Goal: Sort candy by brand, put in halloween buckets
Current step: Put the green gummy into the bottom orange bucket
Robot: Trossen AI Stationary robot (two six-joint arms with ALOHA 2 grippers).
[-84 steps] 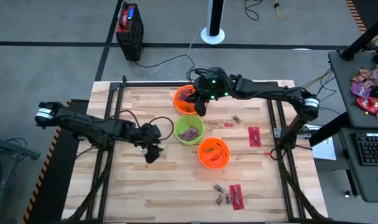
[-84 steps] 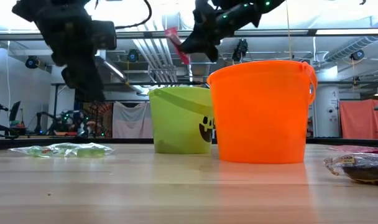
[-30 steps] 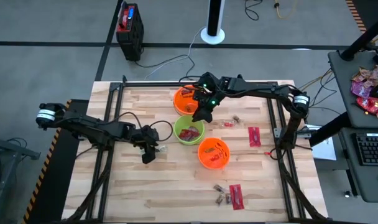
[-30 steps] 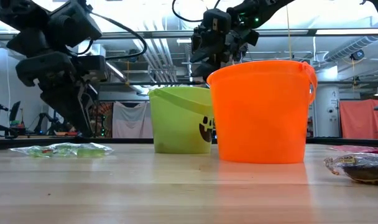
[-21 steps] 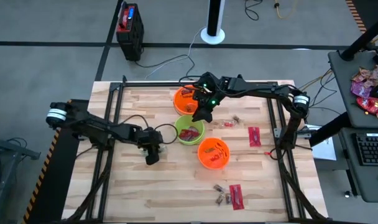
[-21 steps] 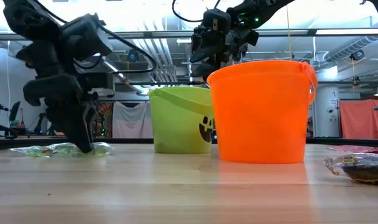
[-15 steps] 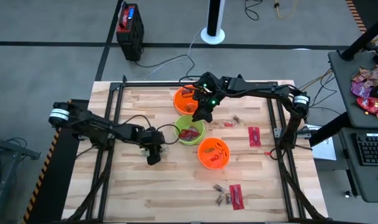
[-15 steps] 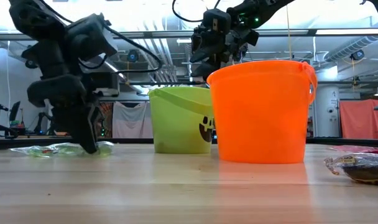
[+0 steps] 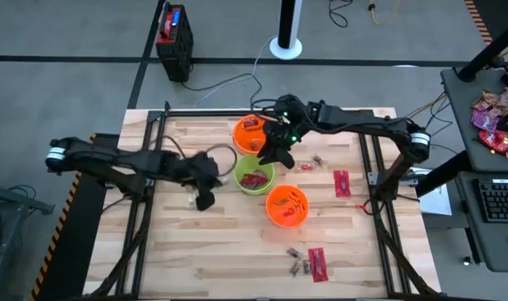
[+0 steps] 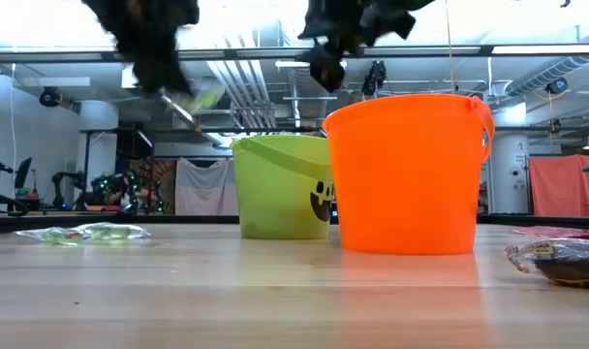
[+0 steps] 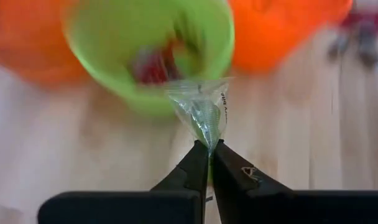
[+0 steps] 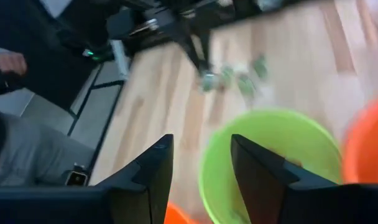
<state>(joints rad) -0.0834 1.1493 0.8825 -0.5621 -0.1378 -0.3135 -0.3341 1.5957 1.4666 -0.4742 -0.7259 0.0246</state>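
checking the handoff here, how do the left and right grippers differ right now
The left gripper is shut on a clear green candy wrapper; the right gripper is open and holds nothing. The left one is lifted beside the green bucket, on the side away from the orange ones; the right one hangs above that bucket's rim, by the far orange bucket. Both are dark two-finger grippers, off the table.

Wooden table [image 9: 195, 242], black box [image 9: 174, 33]
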